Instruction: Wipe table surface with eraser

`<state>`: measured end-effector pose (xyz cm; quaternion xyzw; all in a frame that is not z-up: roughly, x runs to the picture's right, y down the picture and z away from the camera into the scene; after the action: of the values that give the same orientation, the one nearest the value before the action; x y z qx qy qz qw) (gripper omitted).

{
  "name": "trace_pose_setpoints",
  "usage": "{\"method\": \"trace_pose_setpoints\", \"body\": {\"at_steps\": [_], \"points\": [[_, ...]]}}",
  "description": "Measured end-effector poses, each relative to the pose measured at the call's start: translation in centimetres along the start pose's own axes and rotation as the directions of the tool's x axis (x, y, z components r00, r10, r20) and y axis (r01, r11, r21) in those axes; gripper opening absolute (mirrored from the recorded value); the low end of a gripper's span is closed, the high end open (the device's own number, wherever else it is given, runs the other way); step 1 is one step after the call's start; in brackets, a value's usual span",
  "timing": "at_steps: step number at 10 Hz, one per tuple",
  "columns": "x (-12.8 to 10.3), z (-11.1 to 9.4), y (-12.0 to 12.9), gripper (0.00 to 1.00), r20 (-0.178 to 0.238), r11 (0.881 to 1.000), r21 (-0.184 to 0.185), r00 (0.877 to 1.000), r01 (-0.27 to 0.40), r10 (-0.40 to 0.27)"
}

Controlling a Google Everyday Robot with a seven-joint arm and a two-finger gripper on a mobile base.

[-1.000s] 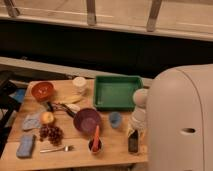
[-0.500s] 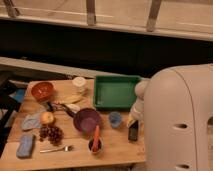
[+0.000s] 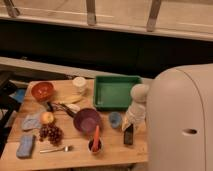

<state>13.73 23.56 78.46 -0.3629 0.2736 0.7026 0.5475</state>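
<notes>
- Gripper (image 3: 130, 125): it hangs low over the table surface (image 3: 75, 156), to the right of the purple bowl (image 3: 86, 120) and just past the light blue cup (image 3: 115, 119).
- Eraser (image 3: 128, 136): the dark block stands directly under the gripper, right of the purple bowl and nearer the front edge. The two meet, and the jaws are shut, but you cannot tell whether they have hold of it.
- Judgement: the arm comes down from above, which suits pressing the block flat on the wood for a wipe.
- Obstructions: the green tray (image 3: 116, 91) closes off the ground behind and right of the purple bowl. The small cup (image 3: 95, 145) stands just in front of the bowl, between the eraser and the fork (image 3: 55, 149).
- Open room: the bare wood near the eraser is in front of it and to its left. Farther right, the robot body (image 3: 182, 120) hides the table end.
- Risk: the front edge is close, so a stroke toward it may run off.
</notes>
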Motion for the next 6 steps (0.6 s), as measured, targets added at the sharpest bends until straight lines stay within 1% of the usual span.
{"method": "trace_pose_setpoints", "body": {"at_steps": [1,2,3,5,6], "points": [[1.3,0.5,0.0,0.00,-0.017,1.000,0.003,1.000,0.007,-0.007],[2.3,0.8,-0.2,0.00,-0.025,1.000,0.008,1.000,0.002,-0.002],[2.9,1.0,-0.6,0.00,-0.023,1.000,0.012,1.000,-0.013,0.013],[2.8,0.7,-1.7,0.00,-0.012,0.999,0.026,0.999,-0.037,0.037],[2.0,0.1,-2.3,0.00,0.004,0.998,0.034,0.999,-0.050,0.050]]}}
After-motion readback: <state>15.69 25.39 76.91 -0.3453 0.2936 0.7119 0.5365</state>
